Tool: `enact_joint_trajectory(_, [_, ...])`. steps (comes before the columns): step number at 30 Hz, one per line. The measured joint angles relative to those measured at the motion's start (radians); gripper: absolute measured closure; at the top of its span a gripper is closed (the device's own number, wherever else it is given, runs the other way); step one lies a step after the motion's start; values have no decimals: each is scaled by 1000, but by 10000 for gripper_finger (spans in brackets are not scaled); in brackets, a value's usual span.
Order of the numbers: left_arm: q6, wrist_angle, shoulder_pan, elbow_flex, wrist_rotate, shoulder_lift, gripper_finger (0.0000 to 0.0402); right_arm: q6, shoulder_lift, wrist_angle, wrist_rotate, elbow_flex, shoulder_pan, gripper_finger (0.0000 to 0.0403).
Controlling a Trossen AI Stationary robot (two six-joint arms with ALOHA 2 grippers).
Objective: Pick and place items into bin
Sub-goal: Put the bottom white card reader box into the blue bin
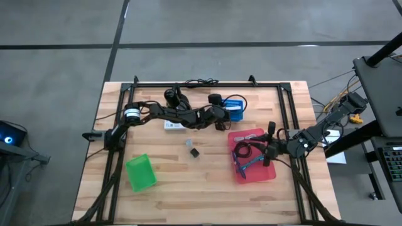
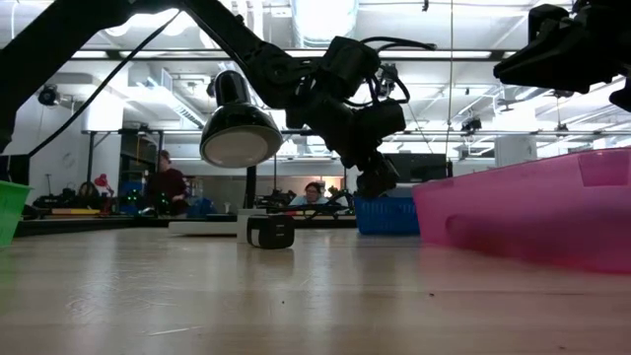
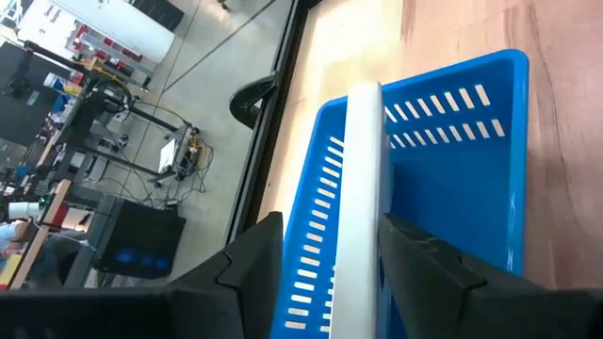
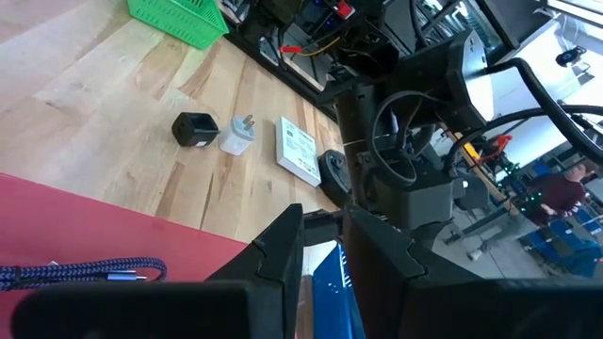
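Left gripper (image 3: 332,273) has a white box, edge-on, between its two parted dark fingers (image 3: 247,268), directly over a blue slotted bin (image 3: 452,179). Box runs toward 12 o'clock, its far end reaching the bin's rim. Wooden table (image 3: 490,28) at 1 o'clock; room floor at 10 o'clock.

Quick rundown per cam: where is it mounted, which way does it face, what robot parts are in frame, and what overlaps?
High: overhead, straight down; both arms, left gripper at the blue basket, right gripper over the pink bin.
Low: table height, facing the room; arms overhead, black block in front.
Left wrist: past its own fingers, parted around a white box, into the blue basket.
Right wrist: past its own fingers across the table toward the left arm.
Shared: high, low and right wrist show the black block.
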Motion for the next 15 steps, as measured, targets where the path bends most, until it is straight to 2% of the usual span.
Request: enact_joint_trajectory(15, [0, 0, -9, 0, -1, 0, 241, 0, 0, 0, 0, 0, 0, 335])
